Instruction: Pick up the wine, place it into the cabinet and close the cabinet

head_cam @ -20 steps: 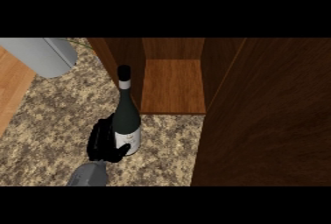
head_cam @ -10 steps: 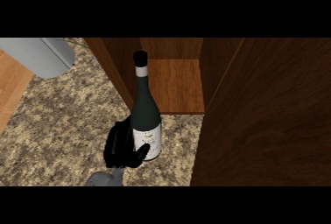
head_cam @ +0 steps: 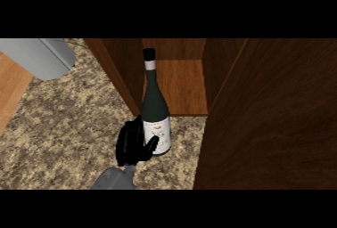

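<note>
Moved since earlier frames: wine bottle [head_cam: 156,116] carried up and right, from mid-worktop toward cabinet mouth; now upright, neck and cap overlapping cabinet floor in head view. Hand shifted with it, same side grip kept.

Item 1 — wine bottle. Dark green glass, black cap, pale band below cap, white label low on body. Upright, slight lean. Base still short of front edge of cabinet [head_cam: 186,89], over granite worktop [head_cam: 59,129]. Whether base touching worktop or lifted: cannot tell. Not yet inside.

Item 2 — hand [head_cam: 133,146]. Only one in view; entering from lower edge, left of centre, on grey forearm; by grip side, judged robot's left, w/ some doubt. Fingers curled round lower body of bottle, beside label, thumb side toward label. Holding bottle. Forearm angled up toward cabinet.

Item 3 — other hand. Not in view.

Item 4 — cabinet. Brown wood, open; door [head_cam: 270,120] swung out, filling right of view. Inner floor bare where visible.

Item 5 — grey object [head_cam: 39,55], upper left, nature unclear. Strip of wood floor [head_cam: 10,91] at left edge.

Status (judged): pick-up done, transport approx. over; placement in hand. Next req.: move in, set down, let go, then shut door. Risk: tall bottle tipping on release; clipping cabinet side panel.
</note>
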`<action>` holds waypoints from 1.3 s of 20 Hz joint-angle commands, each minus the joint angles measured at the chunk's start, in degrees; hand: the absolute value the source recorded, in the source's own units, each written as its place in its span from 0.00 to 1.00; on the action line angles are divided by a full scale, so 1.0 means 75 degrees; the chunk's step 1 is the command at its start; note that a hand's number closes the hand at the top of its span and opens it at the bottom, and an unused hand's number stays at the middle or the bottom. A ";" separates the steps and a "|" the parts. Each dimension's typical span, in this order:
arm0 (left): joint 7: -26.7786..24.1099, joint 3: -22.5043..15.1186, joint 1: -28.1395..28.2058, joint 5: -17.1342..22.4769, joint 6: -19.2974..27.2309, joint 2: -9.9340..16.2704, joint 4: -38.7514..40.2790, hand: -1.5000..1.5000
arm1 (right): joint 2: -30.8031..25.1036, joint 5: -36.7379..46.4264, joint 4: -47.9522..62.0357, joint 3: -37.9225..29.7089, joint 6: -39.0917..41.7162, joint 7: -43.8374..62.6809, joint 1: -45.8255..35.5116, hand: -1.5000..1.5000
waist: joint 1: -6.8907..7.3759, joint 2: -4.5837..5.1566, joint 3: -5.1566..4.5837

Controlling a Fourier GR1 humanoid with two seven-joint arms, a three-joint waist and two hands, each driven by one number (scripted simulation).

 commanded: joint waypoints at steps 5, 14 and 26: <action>-0.1175 -0.0631 -0.1509 0.1302 0.0111 -0.0001 0.1772 1.00 | 0.0159 -0.0147 0.0315 0.0184 0.0170 -0.0511 0.0182 0.00 | -0.0056 0.0016 -0.0001; -0.1979 -0.1195 -0.2681 0.2411 0.0132 -0.0001 0.3061 1.00 | 0.0045 -0.0396 0.0471 -0.0300 0.0136 -0.0428 -0.0200 0.00 | -0.0118 0.0033 -0.0003; -0.1105 -0.0122 -0.3946 0.2438 0.0308 -0.0001 0.3626 1.00 | 0.0191 -0.0141 0.0331 0.0036 0.0130 -0.0645 0.0300 0.00 | -0.0052 0.0015 0.0001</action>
